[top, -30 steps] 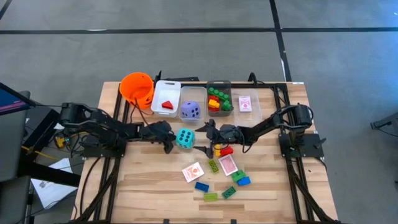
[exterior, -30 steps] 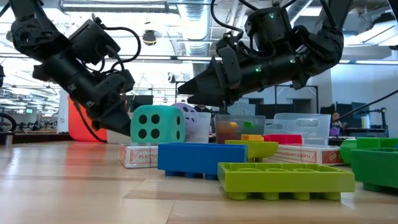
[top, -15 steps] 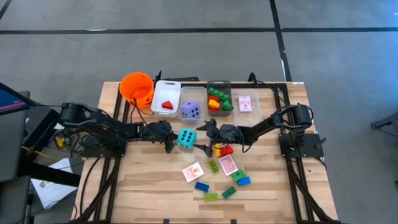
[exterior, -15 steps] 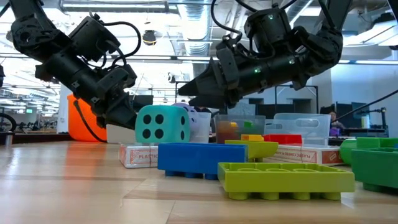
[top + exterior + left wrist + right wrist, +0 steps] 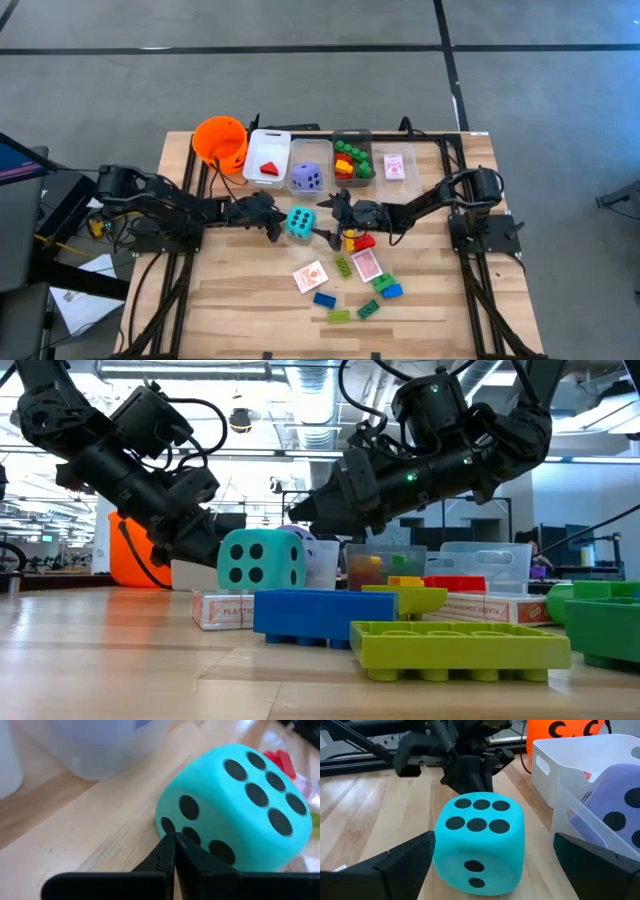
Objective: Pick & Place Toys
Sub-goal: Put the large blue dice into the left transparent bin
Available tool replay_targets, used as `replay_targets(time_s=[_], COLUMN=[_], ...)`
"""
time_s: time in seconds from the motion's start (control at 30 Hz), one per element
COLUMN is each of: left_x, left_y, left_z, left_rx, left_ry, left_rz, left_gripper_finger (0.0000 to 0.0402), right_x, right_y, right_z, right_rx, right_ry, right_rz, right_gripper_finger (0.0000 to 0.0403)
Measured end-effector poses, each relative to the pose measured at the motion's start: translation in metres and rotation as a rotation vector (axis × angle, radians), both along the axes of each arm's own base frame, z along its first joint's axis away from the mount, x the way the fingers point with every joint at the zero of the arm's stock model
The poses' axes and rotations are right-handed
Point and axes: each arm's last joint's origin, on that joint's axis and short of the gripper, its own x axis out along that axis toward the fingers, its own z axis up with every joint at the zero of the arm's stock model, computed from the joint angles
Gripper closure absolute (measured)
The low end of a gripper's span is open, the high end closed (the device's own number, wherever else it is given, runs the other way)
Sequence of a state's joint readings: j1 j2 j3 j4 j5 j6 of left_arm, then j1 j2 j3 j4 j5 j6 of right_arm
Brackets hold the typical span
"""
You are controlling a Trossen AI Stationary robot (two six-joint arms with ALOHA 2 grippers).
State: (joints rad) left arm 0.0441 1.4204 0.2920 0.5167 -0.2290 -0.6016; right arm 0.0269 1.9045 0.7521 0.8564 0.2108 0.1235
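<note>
Sitting on the tabletop (image 5: 250, 300) near its middle, the teal die (image 5: 298, 223) lies between both arms: the left gripper (image 5: 174, 841), fingers pressed together and empty, touches its side, while the right gripper (image 5: 327, 221) faces it spread wide, holding nothing.

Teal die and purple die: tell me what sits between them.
Only the clear bin's wall and bare wood. The purple die sits inside that bin; the teal die stands on the table just outside, as the right wrist view shows.
</note>
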Motion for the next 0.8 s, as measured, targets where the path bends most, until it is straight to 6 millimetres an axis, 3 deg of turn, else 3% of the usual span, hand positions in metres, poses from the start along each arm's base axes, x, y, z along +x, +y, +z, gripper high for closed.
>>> replay_targets(time_s=[0.5, 0.8], left_x=[0.000, 0.000], left_y=[-0.021, -0.016], left_z=[0.000, 0.000], left_rx=[-0.059, 0.009], left_ry=[-0.010, 0.004], left_rz=[-0.072, -0.068], left_gripper_finger=[0.0402, 0.0402], right_x=[-0.001, -0.001], right_y=[0.020, 0.019], right_z=[-0.001, -0.001], right_rx=[-0.006, -0.047], right_ry=[0.010, 0.018], right_rz=[0.050, 0.044], right_gripper_finger=[0.0003, 0.0003])
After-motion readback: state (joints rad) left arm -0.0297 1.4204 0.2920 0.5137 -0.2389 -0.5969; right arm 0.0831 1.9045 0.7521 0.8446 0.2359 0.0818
